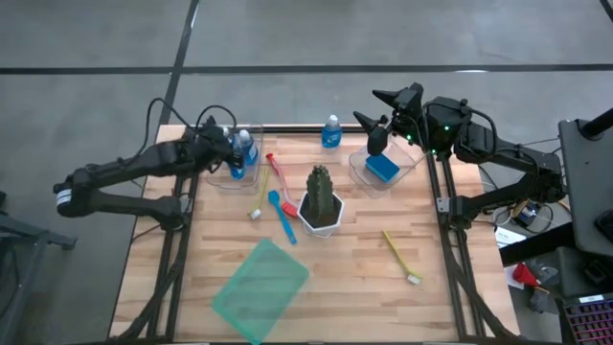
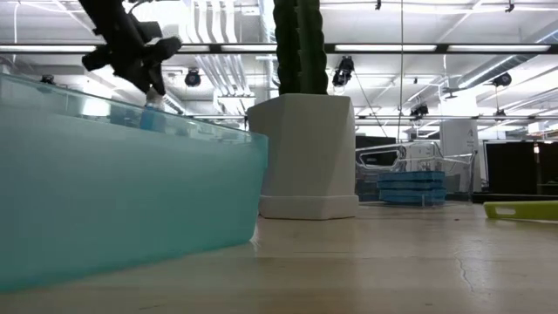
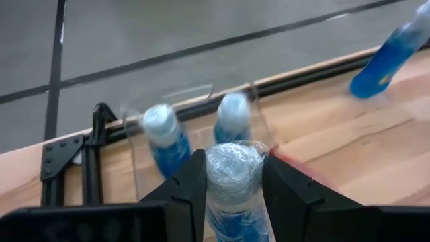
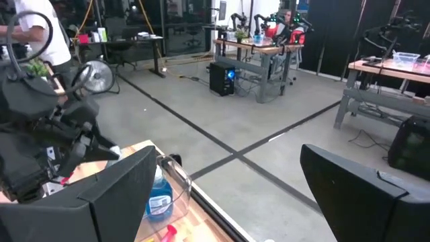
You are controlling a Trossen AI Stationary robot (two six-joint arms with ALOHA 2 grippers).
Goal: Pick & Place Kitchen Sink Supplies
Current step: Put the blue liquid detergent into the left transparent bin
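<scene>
At the table's far left, my left gripper [image 1: 236, 151] is shut on a small blue bottle [image 3: 235, 195] with a white cap, over a clear bin [image 1: 239, 177]. Another blue bottle [image 3: 164, 138] stands in that bin, and a third [image 1: 331, 131] stands at the far edge. Red [image 1: 280, 179], yellow [image 1: 260, 196] and blue [image 1: 283, 217] brushes lie left of the cactus pot, and a lime brush [image 1: 400, 257] lies to its right. My right gripper [image 1: 376, 111] is open and raised above a clear bin holding a blue sponge [image 1: 381, 169]. My left gripper pinches the bottle's white cap [image 3: 235, 168] between its two fingers [image 3: 191, 191]. The fingers slant down toward the far edge. The bottle stands roughly upright, cap up. Its bottom is hidden, so I cannot tell whether it rests in the bin.
A dark green cactus in a white pot [image 1: 321, 203] stands mid-table. A translucent green sheet [image 1: 261, 289] lies near the front left and fills the low view's left side. Black frame rails run along the table's left, right and far edges.
</scene>
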